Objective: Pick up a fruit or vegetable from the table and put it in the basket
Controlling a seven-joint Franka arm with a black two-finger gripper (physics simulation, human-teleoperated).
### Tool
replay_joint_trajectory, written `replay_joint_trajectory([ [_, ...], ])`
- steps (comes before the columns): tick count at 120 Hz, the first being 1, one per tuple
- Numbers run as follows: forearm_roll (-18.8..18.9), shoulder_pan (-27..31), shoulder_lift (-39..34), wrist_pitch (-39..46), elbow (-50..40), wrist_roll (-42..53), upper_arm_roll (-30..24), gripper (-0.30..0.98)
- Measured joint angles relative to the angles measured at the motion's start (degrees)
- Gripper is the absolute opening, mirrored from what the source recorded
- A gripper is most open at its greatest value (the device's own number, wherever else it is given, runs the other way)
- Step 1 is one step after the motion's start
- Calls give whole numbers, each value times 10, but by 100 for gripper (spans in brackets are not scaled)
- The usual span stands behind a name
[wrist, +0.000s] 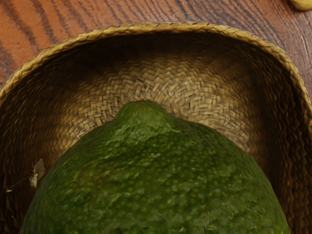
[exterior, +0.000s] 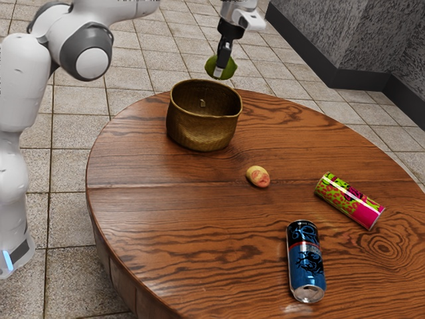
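Note:
My black gripper (exterior: 221,66) is high over the far side of the table, shut on a green lime-like fruit (exterior: 229,69). The woven basket (exterior: 202,129) stands upright on the table, below the fruit in the exterior view. In the wrist view the bumpy green fruit (wrist: 156,170) is just under my hand, with the inside of the basket (wrist: 161,73) beneath and around it. The fruit is above the rim, held in the air.
A small yellow-red potato-like item (exterior: 257,177) lies near the basket on the wooden table (exterior: 172,219). Toward the exterior view's right are a pink-green can (exterior: 349,200) on its side and a blue-black can (exterior: 306,261).

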Motion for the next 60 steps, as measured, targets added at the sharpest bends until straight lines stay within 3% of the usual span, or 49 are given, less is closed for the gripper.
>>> replay_joint_trajectory([
  [18,-11,7,5,-2,-1,8,0,63],
  [46,-13,-3,11,-3,0,17,-4,67],
  [60,-15,-8,27,3,1,21,-43,68],
])
